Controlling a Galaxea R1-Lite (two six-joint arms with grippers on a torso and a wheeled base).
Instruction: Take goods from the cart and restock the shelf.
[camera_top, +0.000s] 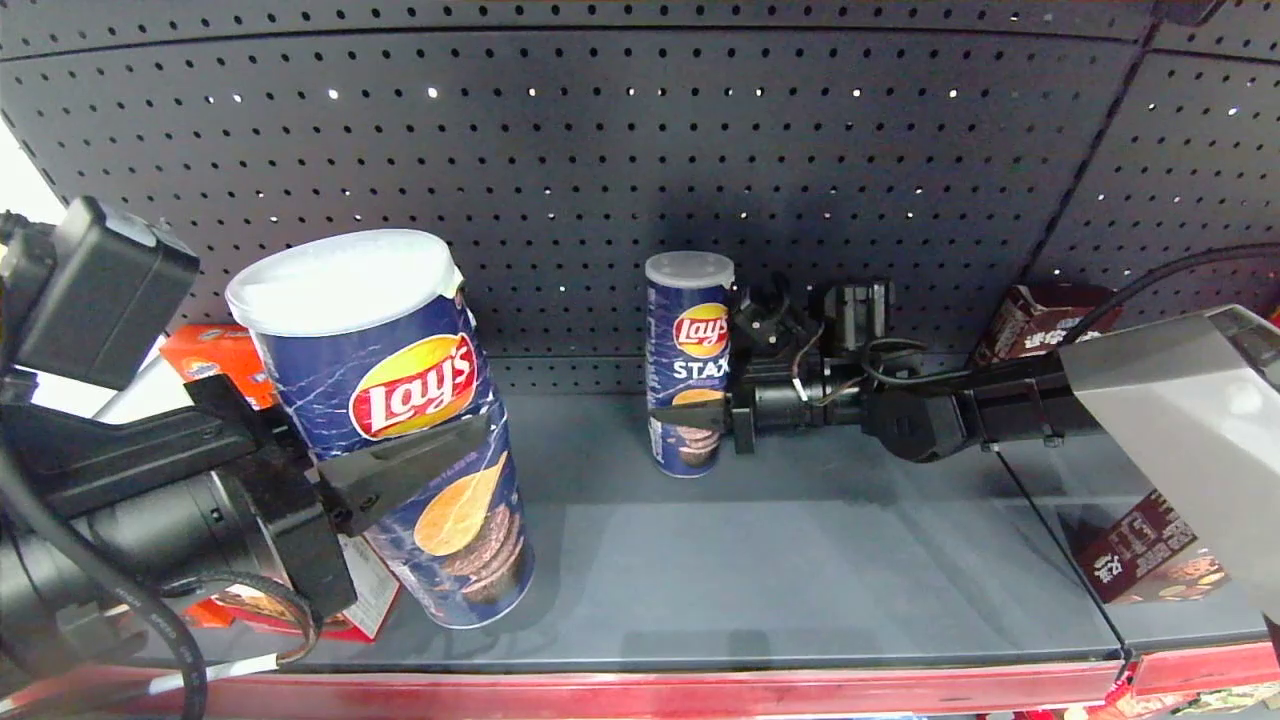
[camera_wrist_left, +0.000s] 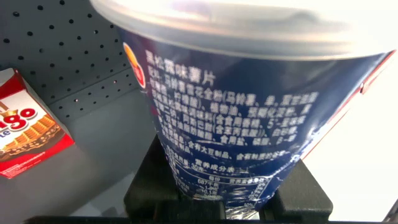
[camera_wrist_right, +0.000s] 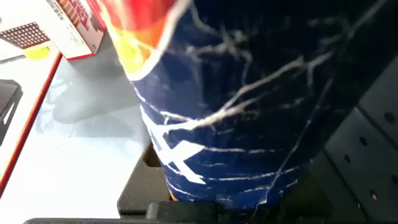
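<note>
Left gripper (camera_top: 405, 455) clamps near can (camera_top: 390, 400) at shelf (camera_top: 760, 570) front; right gripper (camera_top: 695, 415), arm stretched level, clamps upright far can (camera_top: 688, 330).

The front chip can (camera_top: 400, 430) and rear chip can (camera_top: 688, 370) have glossy printed walls and frosted plastic lids (camera_top: 340, 280). The shelf deck (camera_top: 800, 560) is smooth, matt grey; the back panel (camera_top: 600, 150) is matt perforated metal.

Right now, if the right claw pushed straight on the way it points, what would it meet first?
The right claw is shut on a chip can, so that leads. Past it lies bare shelf, then probably the second chip can in the left claw; depth is unclear, so it might pass behind.
</note>
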